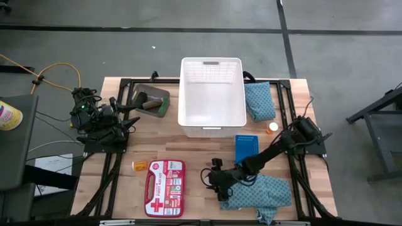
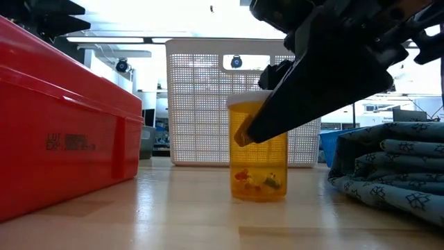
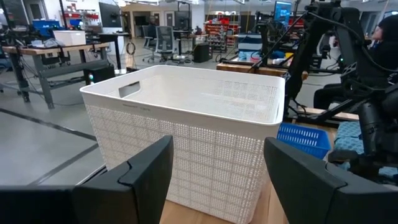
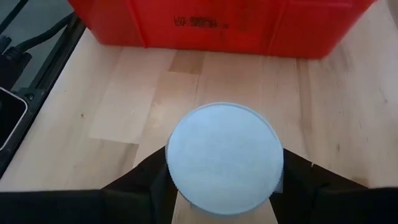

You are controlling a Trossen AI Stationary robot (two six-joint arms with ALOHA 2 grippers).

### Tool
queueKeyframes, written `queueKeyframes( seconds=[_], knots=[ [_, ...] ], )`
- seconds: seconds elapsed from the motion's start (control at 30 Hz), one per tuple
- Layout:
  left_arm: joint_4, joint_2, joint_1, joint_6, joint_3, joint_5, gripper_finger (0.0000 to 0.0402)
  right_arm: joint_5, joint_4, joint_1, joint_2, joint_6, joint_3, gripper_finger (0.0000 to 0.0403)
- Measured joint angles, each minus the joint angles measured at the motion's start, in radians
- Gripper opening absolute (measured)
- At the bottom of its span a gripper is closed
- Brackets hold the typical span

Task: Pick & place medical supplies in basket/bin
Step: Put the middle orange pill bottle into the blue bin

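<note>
Right gripper [image 4: 221,180] is down at the white cap of an orange bottle [image 2: 259,149], its two fingers on either side of the cap and closing, but you cannot yet call it a firm hold; the bottle stands upright on the tabletop [image 1: 191,157], in front of the basket [image 1: 211,97] and beside the red first-aid case [image 1: 164,179]. Your left gripper [image 3: 211,180] waits with fingers apart, to the left of the basket, holding nothing.

You are, in my judgement, near the beginning of the task. The basket looks empty in the high view. The small bin [image 1: 151,100], just left of the basket, has dark things inside, which I cannot identify. Outside the basket remain one teal cloth [image 1: 259,100] just to its right, a second teal cloth [image 1: 264,191] in front of it, and another orange bottle [image 1: 139,165] left of the case.
</note>
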Motion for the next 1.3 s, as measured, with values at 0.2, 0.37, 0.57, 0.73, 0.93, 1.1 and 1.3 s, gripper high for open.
queueKeyframes(
  seconds=[0.2, 0.37, 0.57, 0.73, 0.93, 1.1, 1.3],
  knots=[
    [0.0, 0.0, 0.0, 0.0, 0.0, 0.0, 0.0242, 0.066, -0.012, 0.001, -0.089, -0.081, 0.0, 0.0192],
    [0.0, 0.0, 0.0, 0.001, 0.0, 0.001, 0.0242, 0.138, -0.075, -0.002, -0.211, -0.117, 0.0, 0.0192],
    [0.0, 0.0, 0.0, 0.001, 0.0, 0.0, 0.0242, 0.208, -0.137, 0.008, -0.277, -0.116, 0.0, 0.0192],
    [0.0, 0.0, 0.0, 0.003, 0.0, 0.0, 0.0242, 0.23, -0.14, 0.025, -0.275, -0.108, 0.0, 0.0193],
    [0.0, 0.0, 0.0, 0.003, 0.0, 0.001, 0.0242, 0.235, -0.176, 0.024, -0.275, -0.048, 0.0, 0.0194],
    [0.0, 0.0, 0.0, 0.004, 0.0, 0.0, 0.0242, 0.245, -0.241, 0.026, -0.275, 0.029, -0.012, 0.0194],
    [0.0, 0.0, 0.0, 0.004, 0.0, 0.001, 0.0242, 0.328, -0.249, 0.063, -0.363, 0.128, -0.119, 0.0194]
  ],
)
